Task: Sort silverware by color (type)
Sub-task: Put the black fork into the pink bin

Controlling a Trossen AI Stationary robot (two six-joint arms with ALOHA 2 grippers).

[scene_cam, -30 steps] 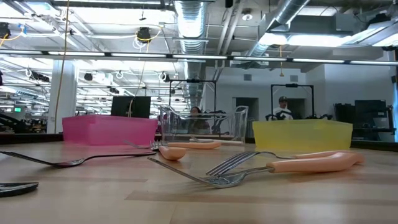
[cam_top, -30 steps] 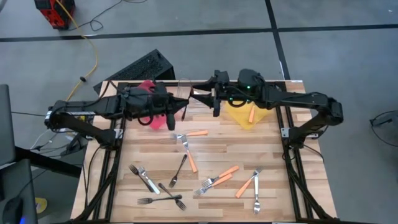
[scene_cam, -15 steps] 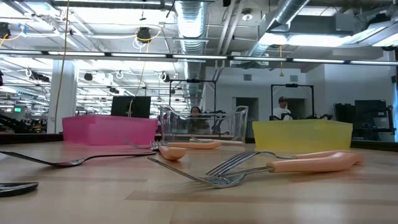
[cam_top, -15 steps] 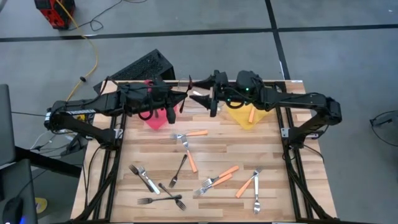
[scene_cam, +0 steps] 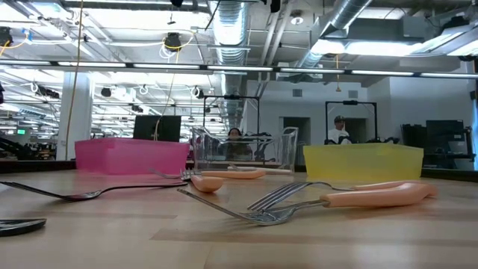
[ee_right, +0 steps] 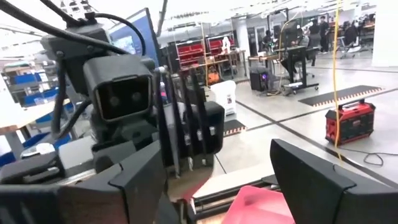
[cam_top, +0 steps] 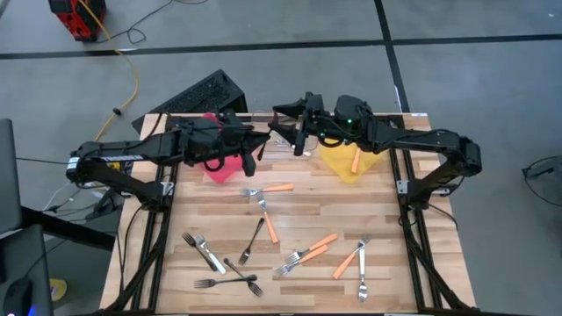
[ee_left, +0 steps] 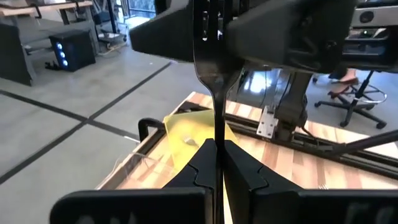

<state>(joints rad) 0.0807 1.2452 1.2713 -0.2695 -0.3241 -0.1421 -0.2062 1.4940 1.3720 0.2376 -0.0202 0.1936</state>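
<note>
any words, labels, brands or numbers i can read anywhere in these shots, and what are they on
None can be read.
Black box behind the table: no readable markings.
Screens and shelving in the room behind, in the low and right wrist views: blurred, nothing legible.
Pink bin, clear bin, yellow bin: no labels.
Dark fork in the left claw: no marking visible.

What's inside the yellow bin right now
In the high view the yellow bin holds one orange-handled fork, leaning against its wall. The right arm crosses over the bin's far side, so anything under it is hidden. The low view shows only the bin's outside wall.
</note>
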